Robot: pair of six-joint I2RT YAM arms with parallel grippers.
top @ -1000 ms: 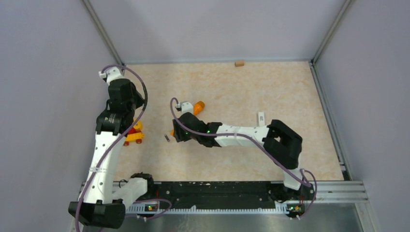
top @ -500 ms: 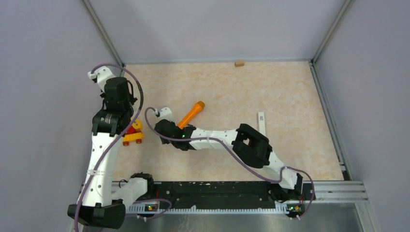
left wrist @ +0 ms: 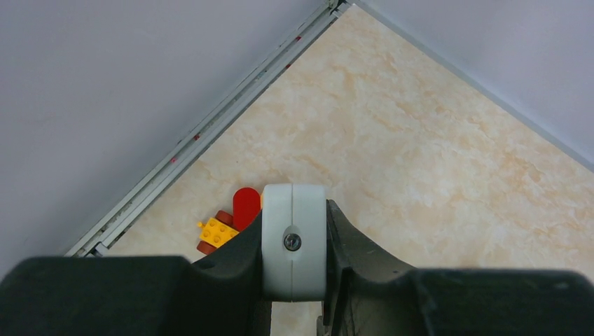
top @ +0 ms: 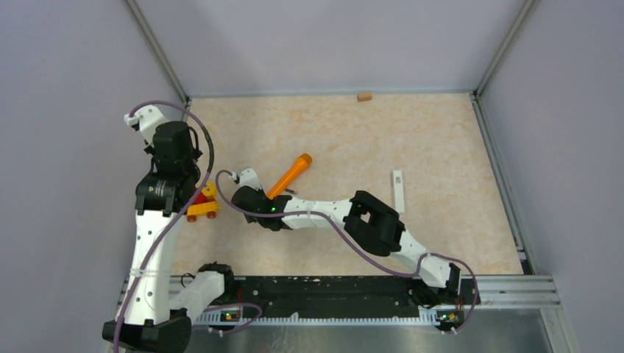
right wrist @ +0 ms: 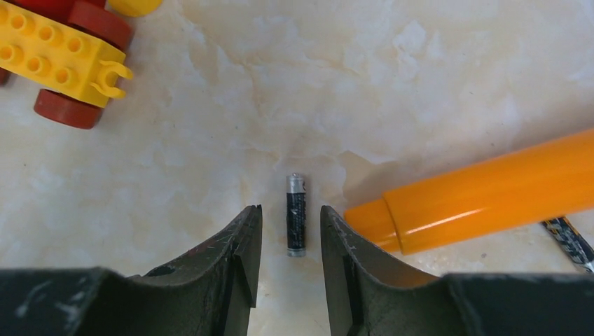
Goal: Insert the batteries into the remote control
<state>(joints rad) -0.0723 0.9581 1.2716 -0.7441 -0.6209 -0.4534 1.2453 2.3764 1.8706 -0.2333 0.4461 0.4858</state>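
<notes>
A small dark battery [right wrist: 296, 222] with silver ends lies on the table, between my right gripper's [right wrist: 289, 211] open jaws and apart from both. A second battery [right wrist: 571, 241] shows partly at the right edge, under the orange tube [right wrist: 490, 189]. In the top view my right gripper [top: 250, 202] sits low beside the tube's [top: 291, 175] near end. My left gripper [left wrist: 294, 238] is shut on a white rounded piece [left wrist: 294, 210] with a middle seam and a screw. I cannot tell whether that piece is the remote control. In the top view the left gripper [top: 176, 158] is above the toy.
A yellow and red toy brick car [top: 202, 204] lies by the left wall; it also shows in the left wrist view [left wrist: 224, 224] and the right wrist view [right wrist: 63, 56]. A white strip [top: 397, 188] lies at the right. A small tan block [top: 363, 95] sits at the far edge.
My right arm has stretched left towards the toy car, uncovering the orange tube. My left arm has shifted a little left and back.
</notes>
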